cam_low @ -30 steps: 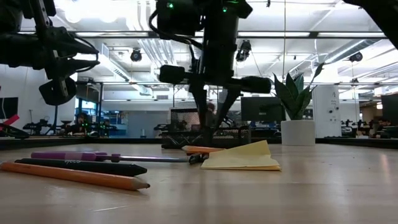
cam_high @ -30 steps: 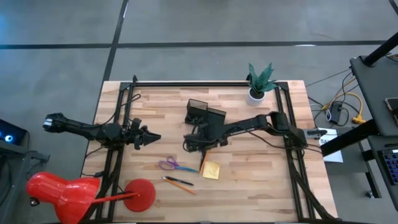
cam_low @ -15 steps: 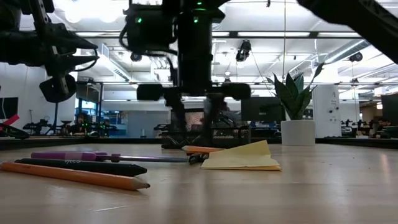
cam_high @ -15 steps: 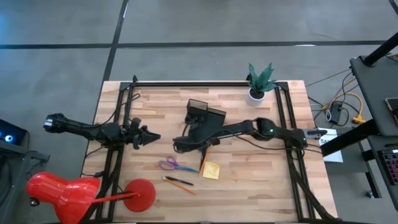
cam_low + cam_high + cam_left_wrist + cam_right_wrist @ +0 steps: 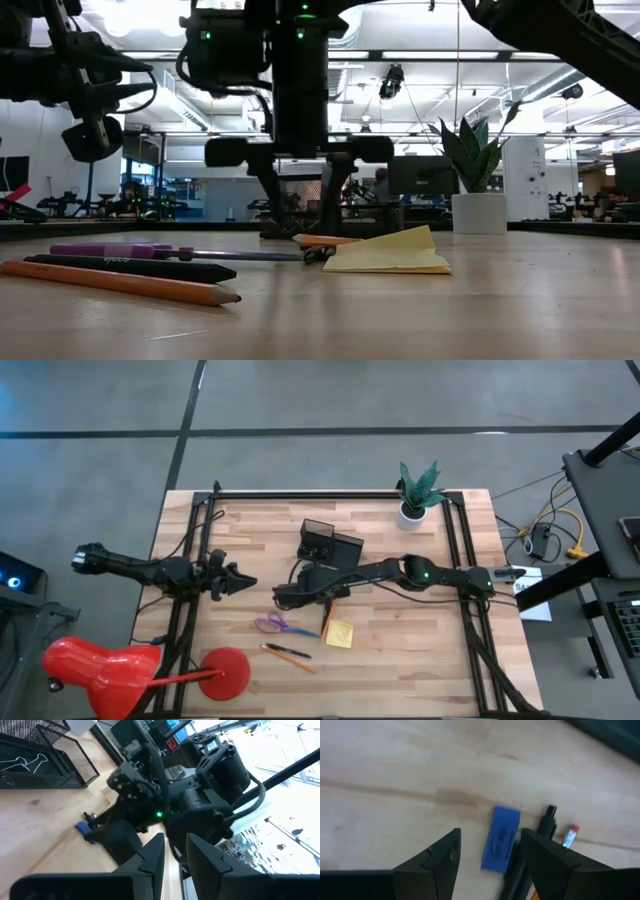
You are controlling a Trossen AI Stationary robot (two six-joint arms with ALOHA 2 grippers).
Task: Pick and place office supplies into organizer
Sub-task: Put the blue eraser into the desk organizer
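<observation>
On the table's left side the left gripper (image 5: pixel 248 581) hangs above the wood, holding nothing; its fingers (image 5: pixel 152 854) stand a narrow gap apart. A red lamp (image 5: pixel 100 670) lies at the near left corner. Toward the front lie the purple-handled scissors (image 5: pixel 276 625), with a dark pen (image 5: pixel 130 267) and an orange pencil (image 5: pixel 120 283) just in front of them, and to their right the yellow sticky-note pad (image 5: pixel 339 633). Above the middle of the table the right gripper (image 5: pixel 281 596) points down with its fingers (image 5: pixel 445 851) partly open and empty, straddling a small blue eraser (image 5: pixel 501 837) on the wood. Another dark pen (image 5: pixel 547 819) and a pencil end (image 5: pixel 570 834) lie just beside the eraser. Behind the gripper stands the black mesh organizer (image 5: pixel 328 543), a binder clip (image 5: pixel 22 763) in its tray. A potted plant (image 5: pixel 417 489) stands at the far right.
</observation>
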